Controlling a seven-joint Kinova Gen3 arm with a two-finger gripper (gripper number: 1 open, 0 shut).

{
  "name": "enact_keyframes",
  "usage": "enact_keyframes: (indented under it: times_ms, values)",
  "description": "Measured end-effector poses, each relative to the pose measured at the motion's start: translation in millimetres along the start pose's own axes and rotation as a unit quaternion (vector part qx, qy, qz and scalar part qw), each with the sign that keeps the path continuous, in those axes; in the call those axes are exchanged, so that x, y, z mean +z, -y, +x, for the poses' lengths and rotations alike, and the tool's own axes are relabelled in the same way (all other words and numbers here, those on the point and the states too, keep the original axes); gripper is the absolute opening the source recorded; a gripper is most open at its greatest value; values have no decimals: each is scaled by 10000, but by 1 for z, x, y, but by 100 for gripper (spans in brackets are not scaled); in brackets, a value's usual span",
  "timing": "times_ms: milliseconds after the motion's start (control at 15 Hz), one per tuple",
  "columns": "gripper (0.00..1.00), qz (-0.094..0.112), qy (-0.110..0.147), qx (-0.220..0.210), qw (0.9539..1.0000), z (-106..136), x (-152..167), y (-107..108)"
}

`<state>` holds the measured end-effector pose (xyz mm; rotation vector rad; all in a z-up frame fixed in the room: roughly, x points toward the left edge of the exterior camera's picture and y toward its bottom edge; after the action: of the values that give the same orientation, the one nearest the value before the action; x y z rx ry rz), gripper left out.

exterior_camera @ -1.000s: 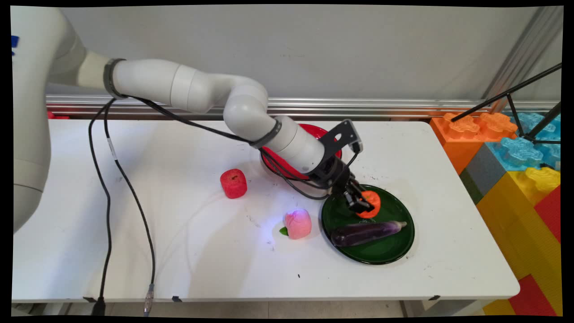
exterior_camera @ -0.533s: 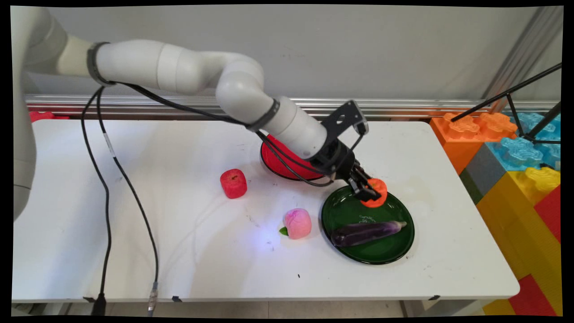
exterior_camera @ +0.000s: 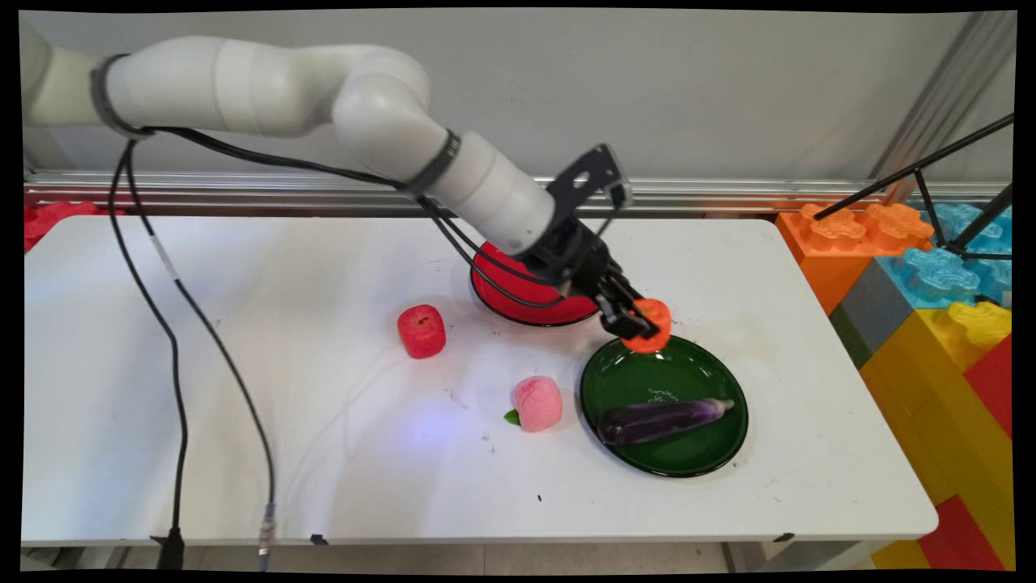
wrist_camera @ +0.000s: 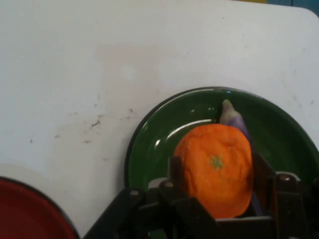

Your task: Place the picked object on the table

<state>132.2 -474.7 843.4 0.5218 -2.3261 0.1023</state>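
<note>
- Since the earlier frames, the gripper (exterior_camera: 639,325) had risen and drawn back toward the upper left, carrying the orange fruit (exterior_camera: 650,324) up off the green plate (exterior_camera: 712,453); the fruit now hung above the plate's far rim instead of resting inside it.
- At far left, black cables (exterior_camera: 174,356) hung from the arm and ran off the table's near edge, their ends cut off from view.
- Left of centre, a red apple (exterior_camera: 421,330) stood alone on the white table (exterior_camera: 243,453).
- Nearer the front edge, a pink peach (exterior_camera: 537,402) with a small green leaf lay just beside the green plate's left rim; whether it touched the rim could not be made out.
- Behind it, a red plate (exterior_camera: 518,304) was largely hidden by the arm's wrist and cables; in the hand view only a corner of it (wrist_camera: 30,214) showed at lower left.
- The gripper's fingers (wrist_camera: 174,169) were closed on the orange fruit (wrist_camera: 214,169), one on each side; the right finger was partly hidden behind the fruit.
- On the green plate (wrist_camera: 149,144), a purple eggplant (exterior_camera: 660,419) lay lengthwise; in the hand view only its pale tip (wrist_camera: 230,113) and some of its purple body showed past the fruit.
- At far right, coloured building blocks (exterior_camera: 931,267) were cut off by the frame edge.
</note>
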Motion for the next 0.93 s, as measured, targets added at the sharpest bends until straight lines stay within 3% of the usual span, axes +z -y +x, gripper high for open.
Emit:
enact_keyframes:
  times_ms: [333, 933]
  values:
    - [0, 117, 116, 92, 9998, -16, -37, 16]
    - [0, 144, 548, 142, 9983, -79, -80, 45]
